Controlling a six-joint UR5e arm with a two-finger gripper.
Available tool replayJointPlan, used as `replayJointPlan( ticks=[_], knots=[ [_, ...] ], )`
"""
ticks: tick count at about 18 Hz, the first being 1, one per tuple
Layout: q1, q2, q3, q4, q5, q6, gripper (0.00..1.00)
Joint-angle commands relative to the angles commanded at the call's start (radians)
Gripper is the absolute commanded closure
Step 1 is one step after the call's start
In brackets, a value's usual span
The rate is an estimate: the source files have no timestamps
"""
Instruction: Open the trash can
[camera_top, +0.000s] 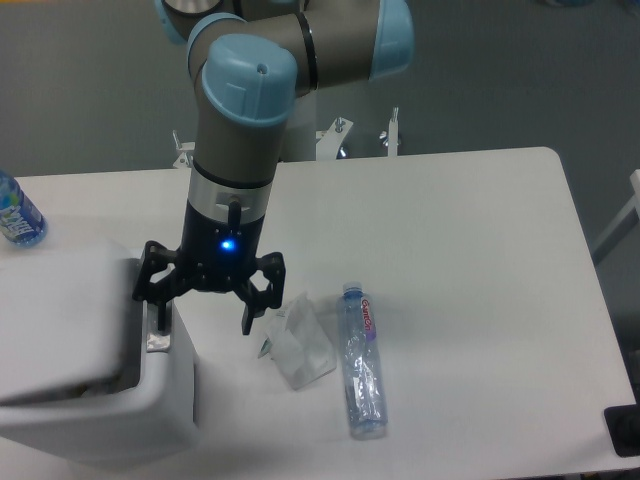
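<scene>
The trash can (80, 400) is a big white boxy bin at the table's front left corner. Its flat lid (60, 320) covers the top, and a dark gap shows along the lid's right edge. A small grey push-button (158, 342) sits on the right rim. My gripper (203, 322) points down at a slant over that rim with its jaws spread wide and holding nothing. Its left finger (158, 312) is right above the button, and I cannot tell whether it touches. The right finger (248, 318) hangs beside the bin over the table.
A clear empty water bottle (362, 362) lies on the white table (450, 250) right of the gripper. A crumpled clear plastic piece (302, 342) lies between them. A blue-labelled bottle (15, 212) stands at the far left edge. A dark object (624, 432) is at the front right.
</scene>
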Motion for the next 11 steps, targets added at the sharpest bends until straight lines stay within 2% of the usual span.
replayJointPlan(
  ticks=[6, 9, 11],
  knots=[
    [0.002, 0.008, 0.026, 0.014, -0.002, 0.003, 0.0],
    [0.009, 0.009, 0.049, 0.081, 0.008, 0.003, 0.0],
    [0.024, 0.015, 0.066, 0.091, 0.058, 0.008, 0.0]
  ],
)
